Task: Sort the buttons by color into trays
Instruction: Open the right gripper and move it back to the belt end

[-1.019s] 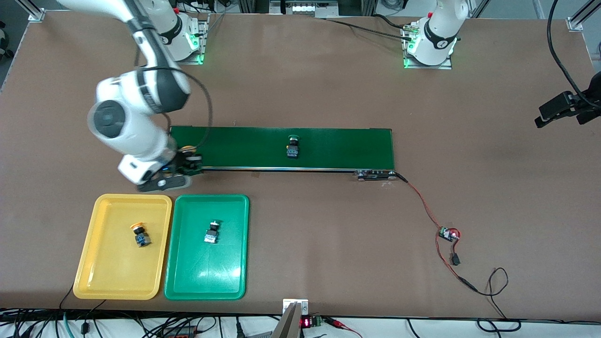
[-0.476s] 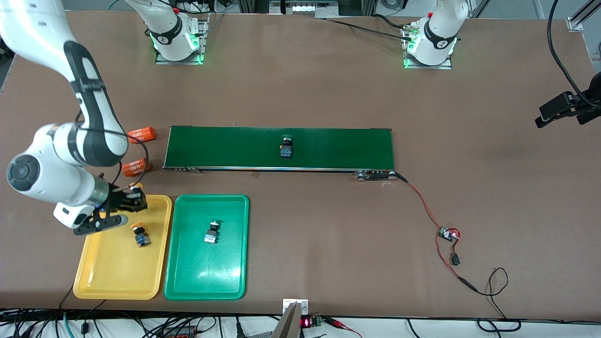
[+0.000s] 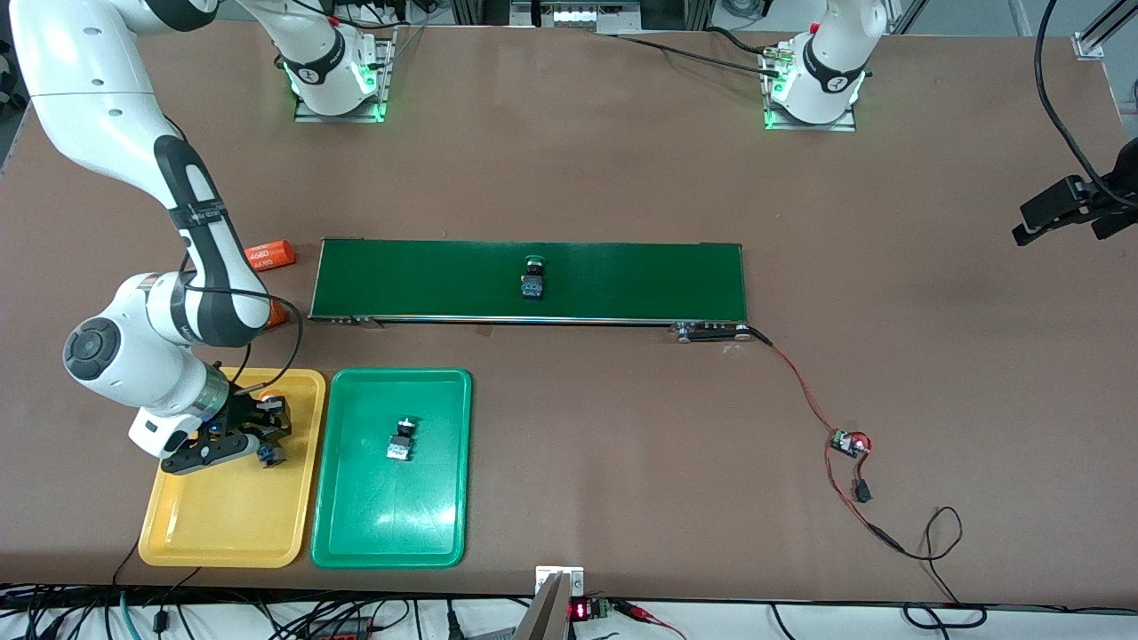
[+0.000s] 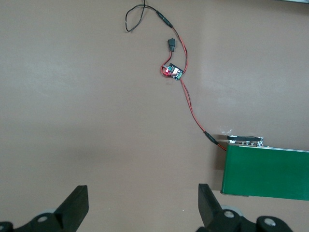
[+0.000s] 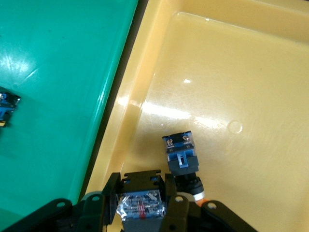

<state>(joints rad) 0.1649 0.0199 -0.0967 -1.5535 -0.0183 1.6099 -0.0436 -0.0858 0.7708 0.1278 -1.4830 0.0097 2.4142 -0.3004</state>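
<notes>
I'm getting even, bright overhead light across the brown surface (image 3: 569,178), with soft shadows falling beside the right arm. Glare is streaking the green tray (image 3: 391,516) near its front end, and in the right wrist view white highlights are glinting off the yellow tray (image 5: 231,87). The right claw (image 5: 145,205) is showing slightly soft up close. The left wrist view is looking evenly lit.

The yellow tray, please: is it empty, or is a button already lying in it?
Not empty. A button lies on its side on the yellow tray, beside the right gripper.
</notes>
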